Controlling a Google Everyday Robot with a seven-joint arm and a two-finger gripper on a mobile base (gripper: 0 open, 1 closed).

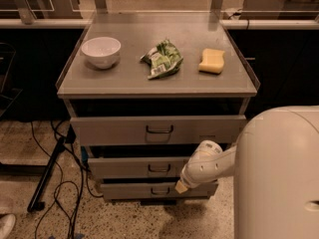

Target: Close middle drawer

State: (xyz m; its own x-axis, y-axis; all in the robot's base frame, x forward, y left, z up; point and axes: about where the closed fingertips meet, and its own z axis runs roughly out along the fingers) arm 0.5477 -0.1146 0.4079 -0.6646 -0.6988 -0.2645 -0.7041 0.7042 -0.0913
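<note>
The grey cart has three stacked drawers. The middle drawer [144, 167] is the second one, its flat front with a small dark loop handle [159, 169] pulled partly out, with a dark gap above it. My gripper [181, 186] is low at the front right of the cart, just right of the middle drawer's handle and at the level of the seam between middle and bottom drawer. My white arm [209, 163] reaches to it from the right.
The top drawer [158, 130] is pulled out further; the bottom drawer [158, 190] sits below. On the cart top [124, 83] are a white bowl [101, 52], a green bag [162, 59] and a yellow sponge [212, 60]. Cables and a black stand foot [47, 176] lie on the floor left. My white body [279, 173] fills the right.
</note>
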